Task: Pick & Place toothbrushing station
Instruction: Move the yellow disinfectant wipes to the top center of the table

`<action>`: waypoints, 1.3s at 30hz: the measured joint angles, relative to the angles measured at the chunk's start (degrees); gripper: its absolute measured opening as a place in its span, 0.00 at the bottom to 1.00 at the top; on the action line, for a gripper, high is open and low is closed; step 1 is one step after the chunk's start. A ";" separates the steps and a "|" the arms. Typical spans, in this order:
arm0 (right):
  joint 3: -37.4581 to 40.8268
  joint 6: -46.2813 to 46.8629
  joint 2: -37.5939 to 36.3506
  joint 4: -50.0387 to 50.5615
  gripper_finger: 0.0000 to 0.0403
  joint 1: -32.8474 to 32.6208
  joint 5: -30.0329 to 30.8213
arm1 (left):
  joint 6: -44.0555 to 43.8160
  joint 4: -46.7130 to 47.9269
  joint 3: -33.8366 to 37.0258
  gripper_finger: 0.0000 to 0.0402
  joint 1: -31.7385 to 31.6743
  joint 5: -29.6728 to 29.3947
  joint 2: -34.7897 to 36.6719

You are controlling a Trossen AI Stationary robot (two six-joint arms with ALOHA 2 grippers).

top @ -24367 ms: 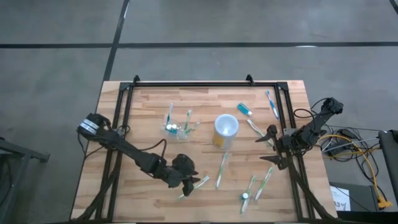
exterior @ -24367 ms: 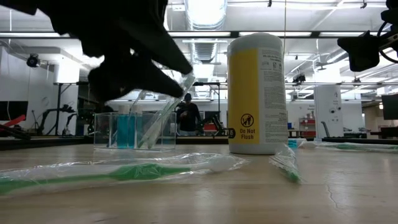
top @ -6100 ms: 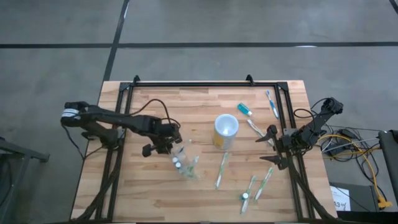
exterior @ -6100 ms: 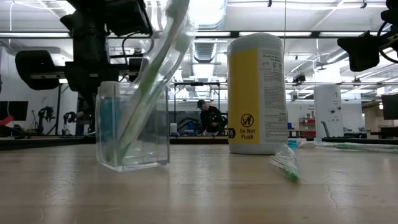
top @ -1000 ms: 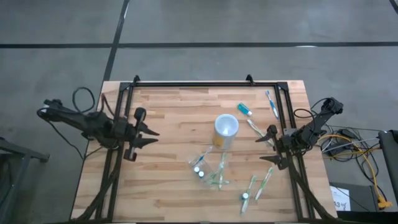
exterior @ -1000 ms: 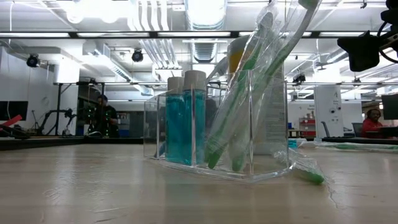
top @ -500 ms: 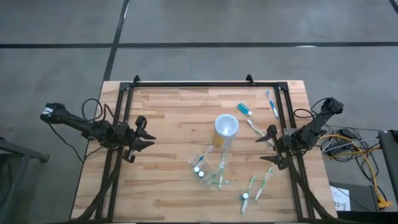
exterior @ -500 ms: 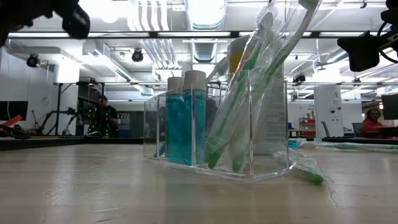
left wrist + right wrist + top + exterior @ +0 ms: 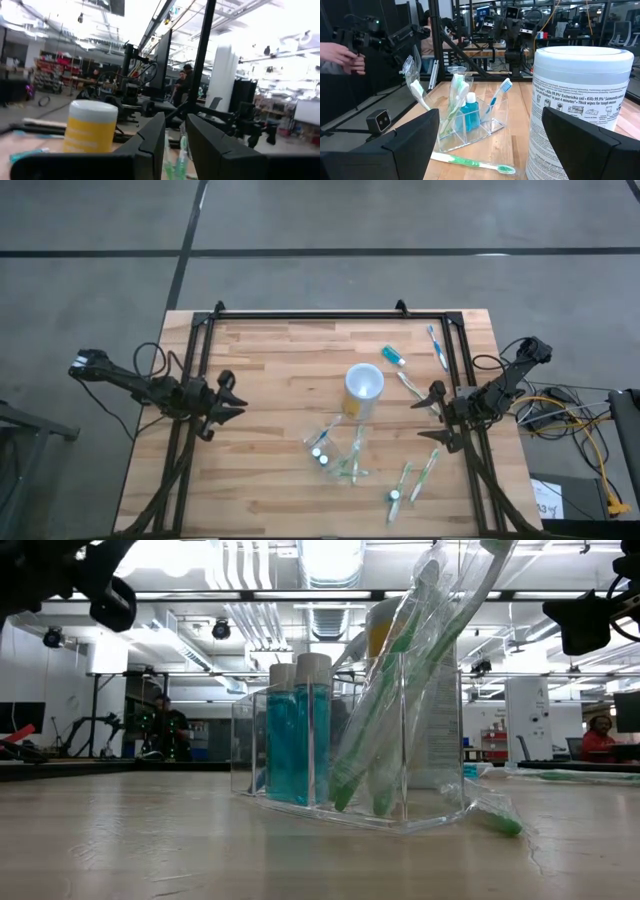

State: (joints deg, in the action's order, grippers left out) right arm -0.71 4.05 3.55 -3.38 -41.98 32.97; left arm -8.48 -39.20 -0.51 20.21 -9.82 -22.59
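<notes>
The toothbrushing station point(image 9: 335, 452) is a clear plastic holder standing on its base on the wood, just nearer than the yellow canister point(image 9: 362, 388). It holds two blue bottles and several wrapped toothbrushes that lean in it, as the low view point(image 9: 350, 740) and the right wrist view point(image 9: 470, 120) show. My left gripper point(image 9: 236, 398) is open and empty at the table's left edge, well left of the station. My right gripper point(image 9: 418, 420) is open and empty at the table's right edge, pointing at the station.
Loose toothbrushes lie at the near right point(image 9: 427, 470), the far right point(image 9: 437, 345) and beside the station point(image 9: 470, 162). A small blue tube point(image 9: 393, 356) lies behind the canister. A black frame point(image 9: 300, 315) runs round the table. A person's hand point(image 9: 342, 52) shows beyond the table.
My left gripper has risen and drawn back toward the table's left and far edges, away from the station. The station and everything in it have stayed where they were.
</notes>
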 joint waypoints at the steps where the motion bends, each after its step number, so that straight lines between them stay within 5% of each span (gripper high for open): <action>1: -0.01 0.00 0.00 -0.01 0.86 0.00 0.00 | 1.56 0.06 0.00 0.21 0.00 0.11 0.02; 8: -0.01 0.00 0.00 0.00 0.86 0.00 -0.01 | 7.61 2.48 0.03 0.21 0.00 1.75 -0.01; 19: -0.01 0.00 -0.02 -0.02 0.86 0.00 0.00 | 0.62 13.98 0.07 0.21 0.00 4.35 -0.03; 39: 0.00 0.00 -0.04 -0.01 0.87 0.00 -0.02 | 1.78 14.40 0.09 0.21 0.00 4.30 -0.04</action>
State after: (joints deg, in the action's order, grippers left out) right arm -0.71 4.05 3.51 -3.40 -41.98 32.95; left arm -6.70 -24.80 -0.43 20.21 -5.52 -22.63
